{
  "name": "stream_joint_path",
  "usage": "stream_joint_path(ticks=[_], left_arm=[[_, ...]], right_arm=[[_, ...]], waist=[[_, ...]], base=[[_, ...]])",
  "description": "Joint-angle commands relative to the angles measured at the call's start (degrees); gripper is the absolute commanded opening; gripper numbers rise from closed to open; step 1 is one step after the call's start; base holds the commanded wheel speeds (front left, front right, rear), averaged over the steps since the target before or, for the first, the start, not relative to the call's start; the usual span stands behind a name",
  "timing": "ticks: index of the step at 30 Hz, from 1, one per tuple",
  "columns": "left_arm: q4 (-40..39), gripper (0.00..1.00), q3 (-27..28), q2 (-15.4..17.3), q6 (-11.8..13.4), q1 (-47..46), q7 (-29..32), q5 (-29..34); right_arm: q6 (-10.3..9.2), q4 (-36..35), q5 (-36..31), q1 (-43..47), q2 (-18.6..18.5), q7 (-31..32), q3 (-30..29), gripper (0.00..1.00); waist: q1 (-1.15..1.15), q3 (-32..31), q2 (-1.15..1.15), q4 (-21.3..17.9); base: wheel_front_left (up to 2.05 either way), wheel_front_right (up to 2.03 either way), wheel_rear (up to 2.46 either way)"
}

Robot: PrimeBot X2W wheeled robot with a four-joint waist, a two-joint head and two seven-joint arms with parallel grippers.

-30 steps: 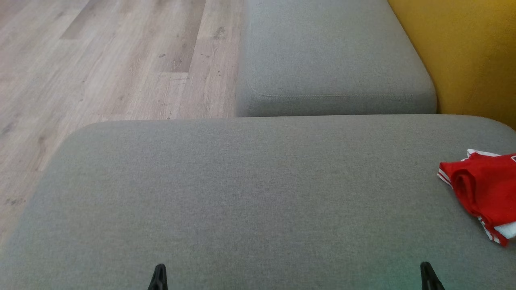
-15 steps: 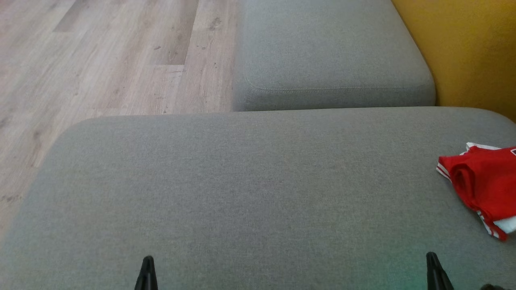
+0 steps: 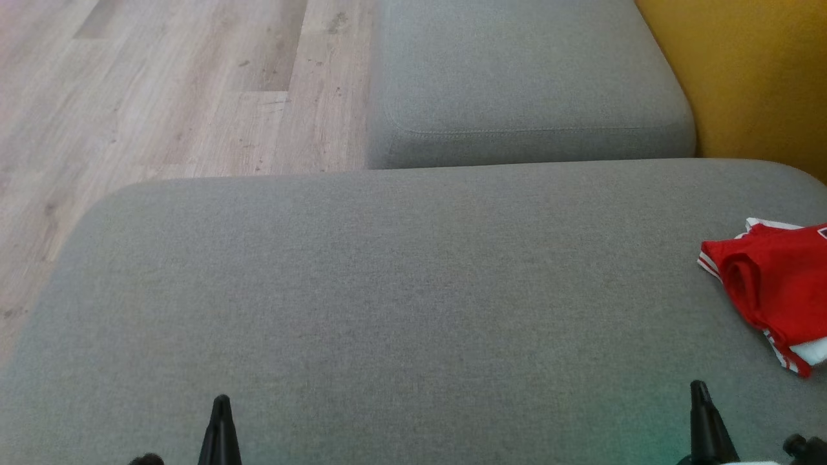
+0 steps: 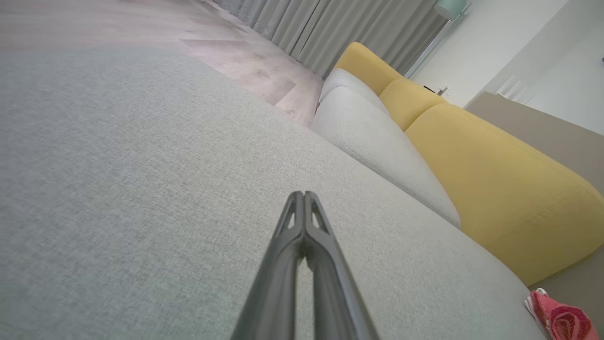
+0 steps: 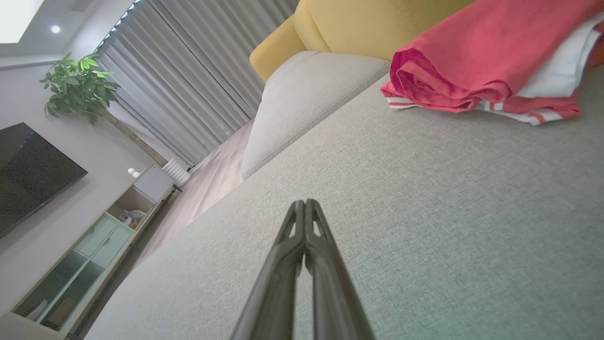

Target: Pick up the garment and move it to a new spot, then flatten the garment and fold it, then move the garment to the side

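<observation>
A red garment (image 3: 775, 294) with white trim lies folded at the right edge of the grey sofa seat (image 3: 400, 290); the head view cuts part of it off. It also appears at the upper right of the right wrist view as the garment (image 5: 481, 56), and small at the lower right of the left wrist view, garment (image 4: 561, 321). My left gripper (image 3: 221, 402) is shut low at the left over bare seat, fingers pressed together, seen too as the left gripper (image 4: 303, 194). My right gripper (image 3: 699, 387) is shut, empty, a little short of the garment; close up, the right gripper (image 5: 304, 203).
A second grey cushion (image 3: 523, 77) lies beyond the seat. A yellow backrest (image 3: 756, 84) runs along the right. Wooden floor (image 3: 161, 90) lies to the left. The right wrist view has curtains (image 5: 198, 75), a potted plant (image 5: 78, 85), a dark screen (image 5: 28, 170) and a low cabinet (image 5: 89, 245).
The head camera has tilted, sliding the whole scene upward. Both gripper tips reach further up into view, still shut. The garment lies as before.
</observation>
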Motion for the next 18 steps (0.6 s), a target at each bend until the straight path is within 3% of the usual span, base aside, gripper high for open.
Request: stream_joint_path(ticks=[1,18], left_arm=[[-1.59,0.00,1.30,0.52,-0.33,-3.63,0.31,-1.88],[-0.58,0.00,3.89,0.61,-1.83,-6.86,2.92,-13.73]], right_arm=[[-0.02,-1.52,2.06,-3.38,-0.95,0.27,-0.08,0.00],[-0.02,-0.64,13.93,-7.37,-1.11,2.98,-0.90,0.00]], waist=[[-0.01,0.18,0.00,-0.09],[-0.01,1.91,0.00,-0.85]], base=[[0.00,0.00,0.00],[0.00,0.00,0.00]])
